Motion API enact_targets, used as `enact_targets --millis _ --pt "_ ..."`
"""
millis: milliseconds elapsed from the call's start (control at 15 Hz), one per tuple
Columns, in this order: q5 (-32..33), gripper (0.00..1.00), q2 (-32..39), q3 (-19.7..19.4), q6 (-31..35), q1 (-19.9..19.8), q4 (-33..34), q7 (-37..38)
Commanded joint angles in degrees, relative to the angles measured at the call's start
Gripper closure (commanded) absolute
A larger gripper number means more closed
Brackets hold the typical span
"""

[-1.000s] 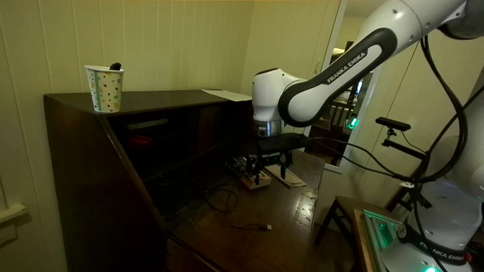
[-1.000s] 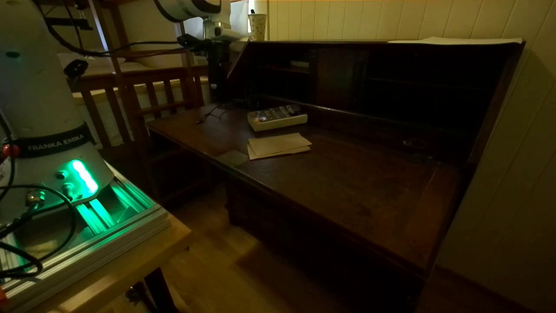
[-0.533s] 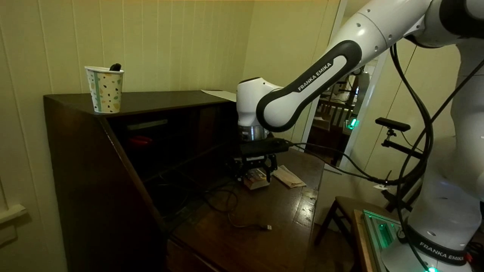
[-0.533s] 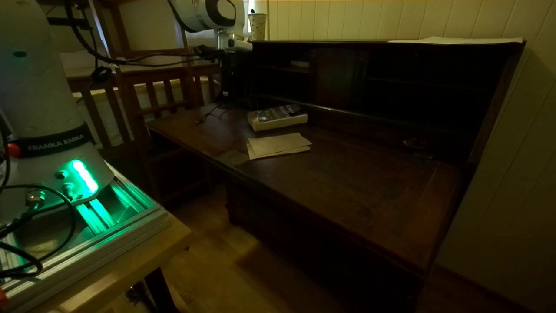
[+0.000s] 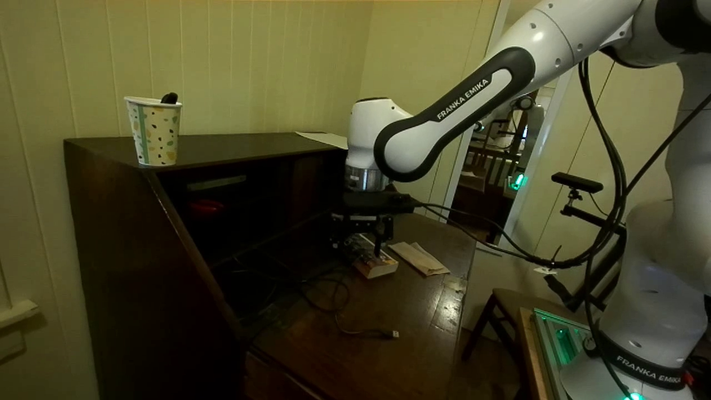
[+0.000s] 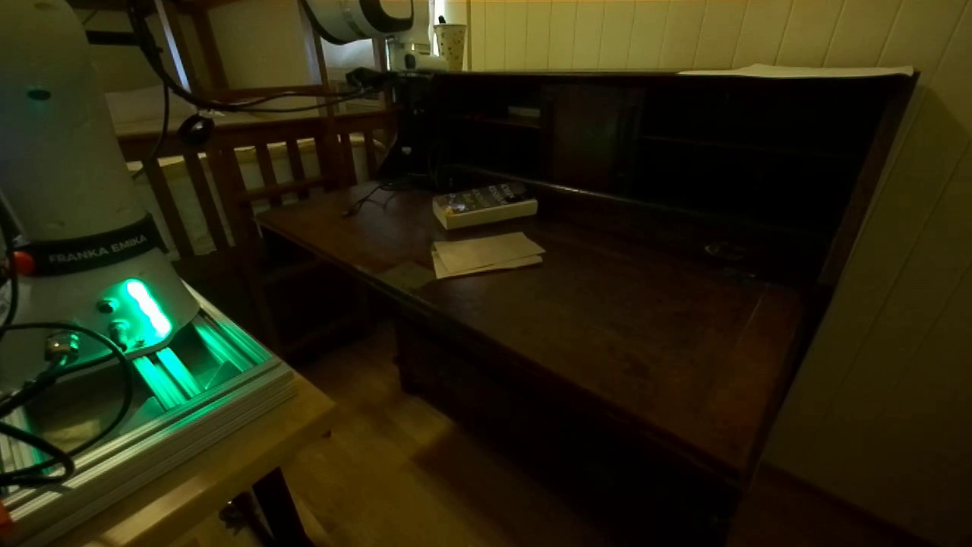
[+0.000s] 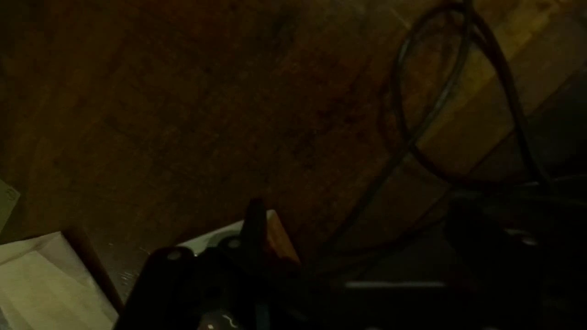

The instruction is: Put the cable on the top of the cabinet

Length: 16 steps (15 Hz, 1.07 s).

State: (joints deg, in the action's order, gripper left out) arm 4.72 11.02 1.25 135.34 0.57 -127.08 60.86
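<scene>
The cable [image 5: 361, 333] is a thin black cord lying on the fold-down desk surface, with a loop farther in and its small plug [image 5: 395, 334] toward the front. It also shows in an exterior view [image 6: 366, 200] and, coiled at the upper right, in the wrist view [image 7: 447, 94]. The dark brown cabinet [image 5: 128, 233] has a flat top [image 5: 239, 148] and dark inner shelves. My gripper [image 5: 356, 249] hangs pointing down above the desk by the shelves, above and beyond the cable loop. In the wrist view the gripper [image 7: 357, 206] is open, its fingers wide apart, with nothing held.
A patterned paper cup [image 5: 155, 133] and a white sheet [image 5: 322, 139] stand on the cabinet top. A thick book [image 5: 379, 268] lies below the gripper, with folded papers [image 5: 422, 260] beside it. A red object [image 5: 205, 206] sits in the shelves.
My gripper has moved toward the shelves, dipping and then rising a little. It stays open. The cable, book and cup have not moved.
</scene>
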Motion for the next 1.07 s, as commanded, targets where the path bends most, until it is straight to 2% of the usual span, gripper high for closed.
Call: enact_targets --millis 0,267,867,933,1000 --pt "3.11 0.0 0.77 -2.98 8.32 2.2 0.07 6.19" --pt "6.62 0.0 3.78 -4.67 9.99 4.17 1.51 10.32" --pt "6.52 0.01 8.3 -6.52 8.22 6.75 2.54 13.7" --pt "6.5 0.26 8.94 -6.67 8.03 6.95 2.76 13.95" --pt "6.51 0.26 9.29 -6.87 7.96 7.16 2.8 14.06"
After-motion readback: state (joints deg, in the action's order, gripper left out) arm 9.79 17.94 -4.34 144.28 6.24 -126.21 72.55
